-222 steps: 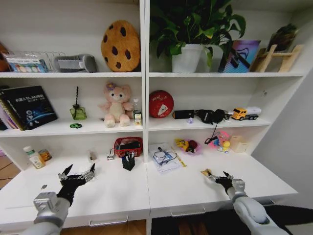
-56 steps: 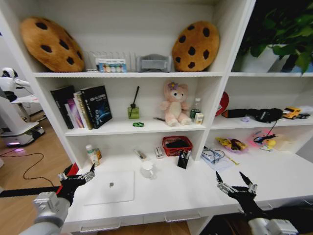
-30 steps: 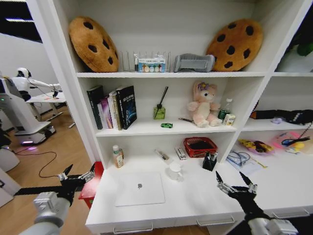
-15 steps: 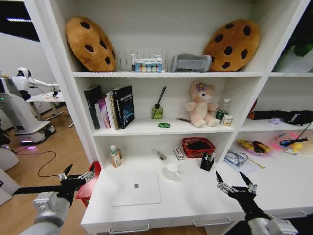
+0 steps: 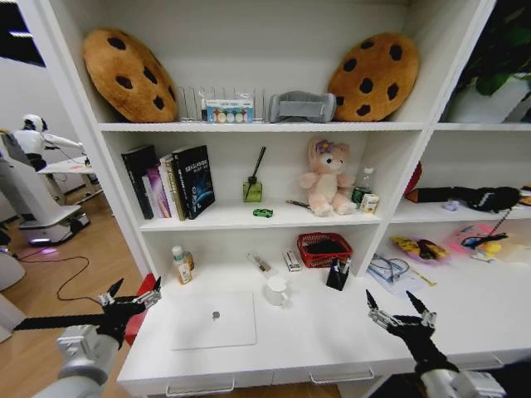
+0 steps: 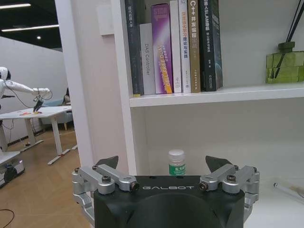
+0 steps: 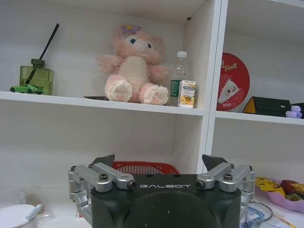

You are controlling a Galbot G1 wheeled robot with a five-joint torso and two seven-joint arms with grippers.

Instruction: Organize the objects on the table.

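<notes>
The thin silver laptop (image 5: pixel 213 319) lies shut on the white table (image 5: pixel 332 332), left of a white mug (image 5: pixel 276 290). A clear white-capped bottle (image 5: pixel 177 265) (image 6: pixel 176 162) stands at the back left of the table. Pens stand in a black holder (image 5: pixel 337 274). The tiny green toy car (image 5: pixel 263 213) (image 7: pixel 26 89) sits on the shelf above. My left gripper (image 5: pixel 129 305) (image 6: pixel 161 164) hovers open off the table's left end, facing the bottle. My right gripper (image 5: pixel 398 313) (image 7: pixel 159 161) is open over the table's front right.
A red basket (image 5: pixel 323 249) (image 7: pixel 145 167) stands at the back of the table. The shelf holds books (image 5: pixel 170 182), a reed diffuser (image 5: pixel 252 189) and a pink plush bear (image 5: pixel 326 178). A red box (image 5: pixel 139 311) sits on the floor at the left.
The whole picture has shifted a little to the left, so the camera has turned right. Both grippers stay open.
</notes>
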